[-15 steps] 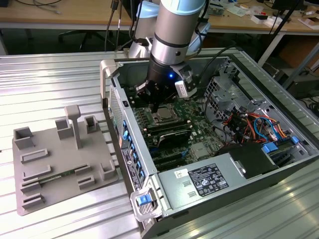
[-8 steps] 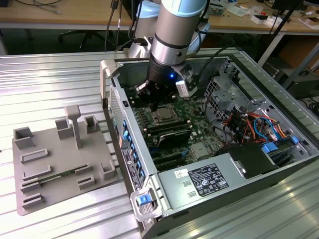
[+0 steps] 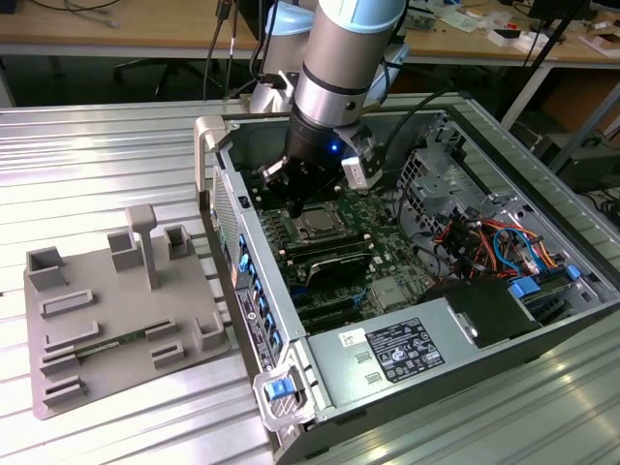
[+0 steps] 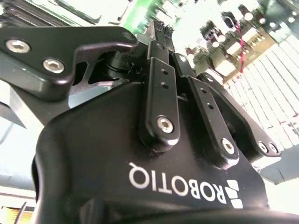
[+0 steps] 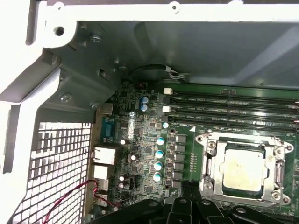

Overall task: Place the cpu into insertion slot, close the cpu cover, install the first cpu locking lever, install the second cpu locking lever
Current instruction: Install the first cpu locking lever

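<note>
Black hand (image 3: pixel 294 208), fingers closed on nothing, hovers beside the seated cpu (image 5: pixel 243 170).

The end effector (image 3: pixel 295 199) is matte black below a silver-grey arm with a pale blue collar, a small blue light (image 3: pixel 334 148) glowing on it. In the first wrist view the motherboard (image 5: pixel 145 154) is dark green, dotted with teal-topped capacitors (image 5: pixel 160 153); the cpu (image 5: pixel 243 170) shows a dull silver-grey top, framed by the shiny silver cpu cover (image 5: pixel 212 168). The RAM slots (image 5: pixel 233 109) are black with white end clips. The computer case (image 3: pixel 436 363) is grey metal with blue tabs; orange, red and blue cables (image 3: pixel 494 242) bunch at the centre right of the exterior view. The fixture tray (image 3: pixel 116 320) at the lower left is plain grey, on a ribbed silver counter (image 3: pixel 97 145)
</note>
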`<move>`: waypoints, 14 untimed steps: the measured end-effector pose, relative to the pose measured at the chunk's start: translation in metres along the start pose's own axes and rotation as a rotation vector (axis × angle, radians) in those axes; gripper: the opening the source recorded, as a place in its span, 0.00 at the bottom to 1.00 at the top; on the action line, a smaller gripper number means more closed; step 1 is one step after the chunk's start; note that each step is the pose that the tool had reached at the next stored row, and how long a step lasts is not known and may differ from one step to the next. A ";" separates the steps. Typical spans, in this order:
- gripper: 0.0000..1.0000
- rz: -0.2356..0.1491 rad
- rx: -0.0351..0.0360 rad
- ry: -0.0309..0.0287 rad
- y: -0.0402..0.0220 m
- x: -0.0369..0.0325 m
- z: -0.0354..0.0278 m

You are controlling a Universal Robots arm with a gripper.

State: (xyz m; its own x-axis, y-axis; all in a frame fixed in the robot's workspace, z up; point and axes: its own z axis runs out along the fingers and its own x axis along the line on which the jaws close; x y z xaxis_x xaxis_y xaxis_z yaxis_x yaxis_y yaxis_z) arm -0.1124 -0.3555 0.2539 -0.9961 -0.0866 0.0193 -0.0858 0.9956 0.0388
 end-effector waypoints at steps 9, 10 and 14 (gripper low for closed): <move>0.11 0.000 0.0004 -0.0021 0.0010 0.0020 -0.0076; 0.11 0.000 0.0003 -0.0027 0.0016 0.0027 -0.0080; 0.11 0.000 0.0008 -0.0035 0.0077 0.0053 -0.0081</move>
State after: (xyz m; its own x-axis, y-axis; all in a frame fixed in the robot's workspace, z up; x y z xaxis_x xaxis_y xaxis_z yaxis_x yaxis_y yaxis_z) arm -0.1182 -0.3486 0.2624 -0.9961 -0.0867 0.0158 -0.0860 0.9956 0.0380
